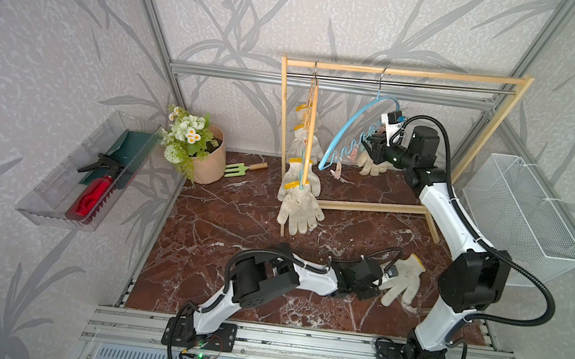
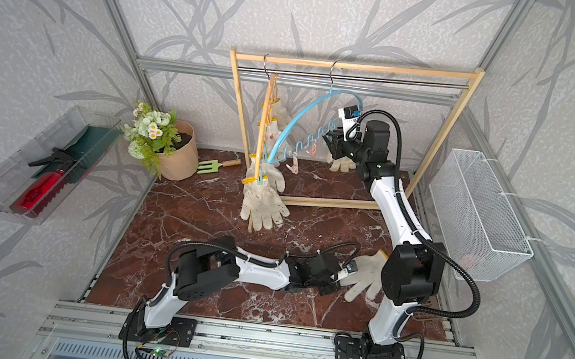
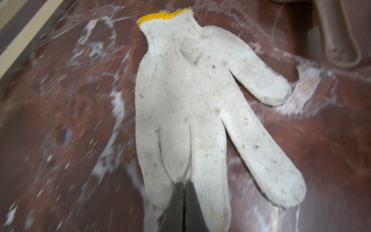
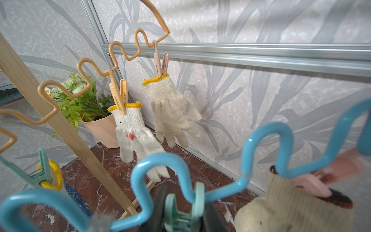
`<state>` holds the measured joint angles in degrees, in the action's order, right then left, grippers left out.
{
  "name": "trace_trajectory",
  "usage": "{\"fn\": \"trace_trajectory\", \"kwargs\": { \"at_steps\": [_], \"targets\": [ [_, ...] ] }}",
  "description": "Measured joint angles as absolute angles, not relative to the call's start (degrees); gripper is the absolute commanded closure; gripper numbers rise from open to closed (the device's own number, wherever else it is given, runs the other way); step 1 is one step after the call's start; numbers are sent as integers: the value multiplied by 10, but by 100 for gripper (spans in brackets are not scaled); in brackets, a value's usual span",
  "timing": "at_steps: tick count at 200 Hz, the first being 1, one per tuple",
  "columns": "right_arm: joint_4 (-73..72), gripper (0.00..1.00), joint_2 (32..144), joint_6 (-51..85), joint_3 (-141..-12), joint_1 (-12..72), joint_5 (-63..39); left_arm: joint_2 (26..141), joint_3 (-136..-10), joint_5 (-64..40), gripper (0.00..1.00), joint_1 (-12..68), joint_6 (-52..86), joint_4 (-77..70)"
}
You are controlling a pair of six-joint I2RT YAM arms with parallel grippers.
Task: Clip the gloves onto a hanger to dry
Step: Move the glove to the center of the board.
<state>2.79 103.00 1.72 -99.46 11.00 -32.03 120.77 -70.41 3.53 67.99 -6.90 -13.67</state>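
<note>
**Inspector:** Left gripper [image 3: 183,185] first. How are the jaws standing?

**Assistant:** Pressed together. They are pinching the knit of the loose glove [image 3: 186,112] where two of its middle fingers meet.

**Inspector:** Where is that glove lying?

**Assistant:** It is lying flat on the marble table [image 1: 220,224], towards the front right corner. The yellow cuff is pointing to the back right. In both top views it is lying just beside the right arm's elbow. Dark specks are showing on the fabric.

**Inspector:** Right gripper [image 1: 368,143]?

**Assistant:** It is reaching up to the wavy bar of the blue hanger [image 4: 246,156]. Its jaws are open around a mint-green clip [image 4: 180,217] that is hanging on that bar.

**Inspector:** Is that hanger carrying anything?

**Assistant:** One clipped glove [image 4: 291,209]. A pink clip [image 4: 311,184] is gripping it at the cuff, just beside the gripper.

**Inspector:** Moving outward.

**Assistant:** The blue hanger is hanging from the rail of the wooden rack [image 1: 403,71], which is standing along the back edge, towards the right. A tan hanger [image 4: 110,50] is hanging near the rail's left end. It is carrying four gloves [image 1: 301,208], each clipped at its yellow cuff. The right wrist view is showing a red spot on one of them.

**Inspector:** Remaining items?

**Assistant:** A flower pot [image 1: 206,159] is sitting in the back left corner, and a green hand fork [image 1: 238,170] is lying beside it.
</note>
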Motion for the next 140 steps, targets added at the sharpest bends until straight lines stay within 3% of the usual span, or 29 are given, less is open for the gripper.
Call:
{"fn": "trace_trajectory", "kwargs": {
  "at_steps": [41,45,58,71,94,140],
  "targets": [
    [28,74,1029,19,-995,110,-320,1079,-534,96,100,663,-38,-135],
    [28,74,1029,19,-995,110,-320,1071,-524,101,94,663,-34,-134],
    [28,73,1029,19,-995,110,-320,1049,-503,117,61,663,-27,-120],
    [28,73,1029,19,-995,110,-320,1037,-500,129,48,663,-19,-103],
    [28,73,1029,20,-995,110,-320,1025,-515,142,41,663,-1,-77],
    [28,73,1029,22,-995,110,-320,1040,-648,142,45,648,56,-18]
  ]
}}
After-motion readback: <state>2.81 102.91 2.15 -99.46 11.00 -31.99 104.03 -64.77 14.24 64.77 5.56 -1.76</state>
